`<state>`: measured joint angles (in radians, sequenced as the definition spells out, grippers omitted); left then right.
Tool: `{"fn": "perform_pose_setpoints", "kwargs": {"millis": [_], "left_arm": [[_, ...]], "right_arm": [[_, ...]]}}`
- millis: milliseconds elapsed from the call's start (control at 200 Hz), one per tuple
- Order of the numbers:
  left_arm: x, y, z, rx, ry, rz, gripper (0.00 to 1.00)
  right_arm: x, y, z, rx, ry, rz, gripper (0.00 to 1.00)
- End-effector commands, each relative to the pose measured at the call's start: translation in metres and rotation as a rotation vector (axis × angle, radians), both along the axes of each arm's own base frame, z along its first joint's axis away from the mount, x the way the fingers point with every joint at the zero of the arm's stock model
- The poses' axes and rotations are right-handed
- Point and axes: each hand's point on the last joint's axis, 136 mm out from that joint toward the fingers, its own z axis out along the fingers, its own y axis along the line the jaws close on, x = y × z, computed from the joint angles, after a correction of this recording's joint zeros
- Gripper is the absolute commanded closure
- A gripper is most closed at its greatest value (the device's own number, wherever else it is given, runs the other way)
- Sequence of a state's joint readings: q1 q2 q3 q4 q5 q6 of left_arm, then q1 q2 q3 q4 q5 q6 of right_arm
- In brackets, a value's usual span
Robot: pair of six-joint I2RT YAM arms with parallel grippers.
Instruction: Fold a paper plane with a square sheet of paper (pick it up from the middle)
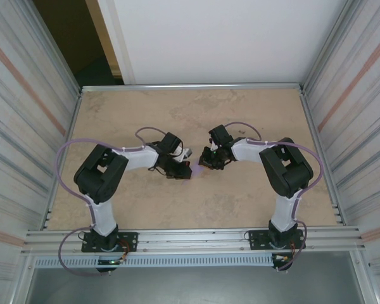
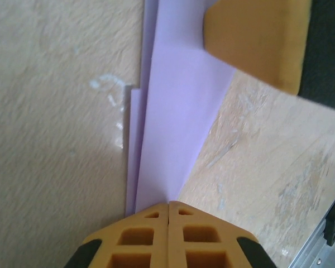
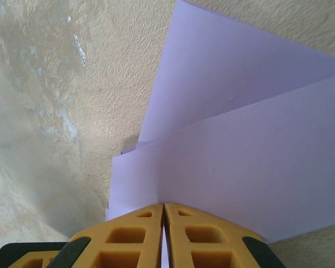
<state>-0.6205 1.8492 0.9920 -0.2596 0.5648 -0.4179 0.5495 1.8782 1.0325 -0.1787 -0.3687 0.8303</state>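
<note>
**Both claws pinched on the lavender paper, mid-table**

From above, your left gripper (image 1: 180,168) and right gripper (image 1: 209,159) meet nose to nose over the middle of the table (image 1: 253,114). The sheet of paper (image 1: 195,170) shows as a small purple sliver between them; I cannot tell whether it touches the surface. In the left wrist view the jaws are pressed together on a narrow folded end of the sheet, its layers fanned slightly (the right gripper's orange finger (image 2: 257,39) sits on the far end). In the right wrist view the jaws are clamped flat on the paper's edge, with two layers splaying apart beyond them. My judgement: to set this crease well, draw the ends gently apart so the layers line up, then press along the fold without twisting.
</note>
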Motion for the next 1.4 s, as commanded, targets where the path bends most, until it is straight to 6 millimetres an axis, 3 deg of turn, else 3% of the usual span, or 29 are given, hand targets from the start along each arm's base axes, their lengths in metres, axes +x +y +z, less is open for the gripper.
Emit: {"fn": "perform_pose_setpoints", "kwargs": {"millis": [0,256,351,421,591,732,942,1097,1228,1398], "left_arm": [[-0.047,0.042,-0.028,0.159,0.152,-0.004,0.96],[-0.079,0.071,-0.033,0.226,0.192,0.014,0.96],[-0.082,0.079,-0.027,0.247,0.175,0.020,0.96],[-0.075,0.077,-0.012,0.230,0.134,0.032,0.96],[-0.048,0.047,0.040,0.020,-0.017,0.086,0.96],[-0.029,0.030,0.060,-0.092,-0.085,0.126,0.95],[-0.004,0.007,0.041,-0.094,-0.025,0.150,0.98],[0.002,-0.006,0.029,-0.095,0.001,0.137,0.99],[-0.001,0.002,0.009,-0.029,0.030,0.148,1.00],[-0.017,0.022,-0.019,0.069,0.081,0.161,1.00]], "right_arm": [[-0.034,-0.048,-0.060,-0.238,0.159,-0.050,0.89],[-0.035,-0.048,-0.060,-0.241,0.161,-0.047,0.89],[-0.035,-0.046,-0.058,-0.239,0.158,-0.040,0.89],[-0.036,-0.044,-0.056,-0.233,0.154,-0.032,0.89],[-0.043,-0.026,-0.041,-0.191,0.129,0.009,0.89],[-0.048,-0.012,-0.030,-0.152,0.105,0.031,0.89],[-0.042,0.001,-0.014,-0.085,0.065,0.046,0.89],[-0.038,0.001,-0.011,-0.067,0.045,0.053,0.89],[-0.033,0.003,-0.003,-0.031,0.010,0.055,0.89],[-0.020,0.003,0.025,-0.012,-0.127,0.083,0.89]]}}
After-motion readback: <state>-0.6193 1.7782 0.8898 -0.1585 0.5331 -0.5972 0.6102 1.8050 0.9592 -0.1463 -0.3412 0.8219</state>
